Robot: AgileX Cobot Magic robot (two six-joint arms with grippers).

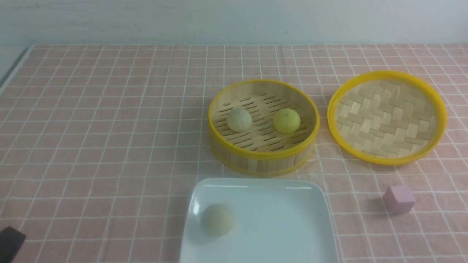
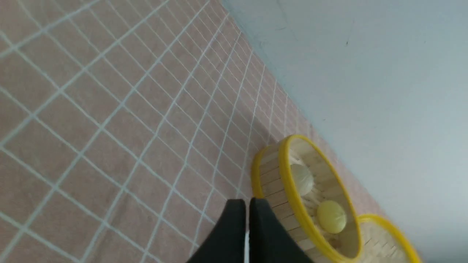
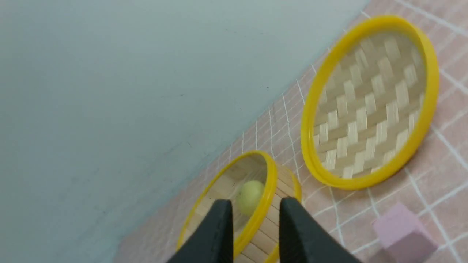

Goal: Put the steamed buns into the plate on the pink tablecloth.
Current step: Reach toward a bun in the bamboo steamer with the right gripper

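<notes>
Saw one cream bun [image 1: 217, 220] in the plate [image 1: 278, 226], at bottom centre of the front view. Found a pale bun [image 1: 239, 119] and a yellow bun [image 1: 287, 121] apart in the steamer [image 1: 263, 155], above centre, just beyond the plate. Spotted the lid [image 1: 387, 159] at upper right, the cube [image 1: 399, 199] at lower right, both on the cloth [image 1: 91, 146]. Saw the left gripper [image 2: 247, 206] closed, the right gripper [image 3: 256, 208] parted, both without a bun.

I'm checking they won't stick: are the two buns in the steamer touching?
Apart: the front view shows bare slats between pale bun and yellow bun.
</notes>
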